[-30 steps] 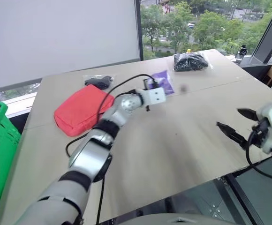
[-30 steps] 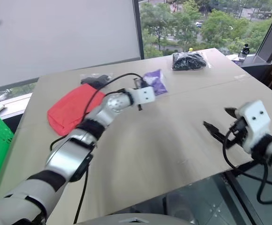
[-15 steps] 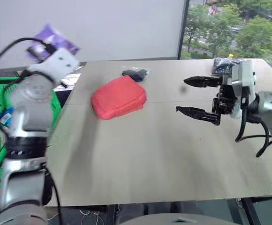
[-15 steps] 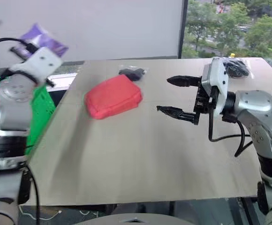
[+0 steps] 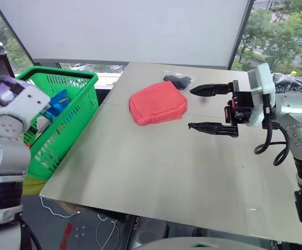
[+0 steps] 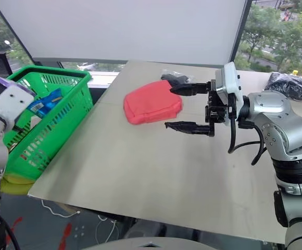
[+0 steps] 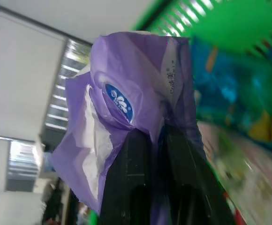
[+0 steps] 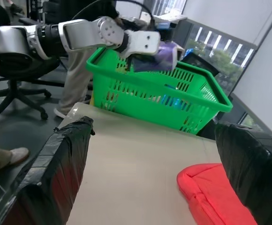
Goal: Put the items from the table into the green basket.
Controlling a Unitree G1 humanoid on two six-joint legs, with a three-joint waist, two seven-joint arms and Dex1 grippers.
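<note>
My left gripper is shut on the purple packet and holds it above the green basket, which stands beside the table's left edge. On the beige table lies the red pouch. A clear bag of black things rests just behind it. A second such bag sits at the far right. My right gripper hovers open over the table, pointing left at the pouch's right side with nothing between its fingers.
The basket holds several goods, among them a blue packet. In the right wrist view a person's legs and an office chair stand beyond the basket. A white wall and windows lie behind the table.
The camera has swung left, bringing the basket into view. My left gripper carried the purple packet from the table out over the basket. My right gripper rose and turned to point left.
</note>
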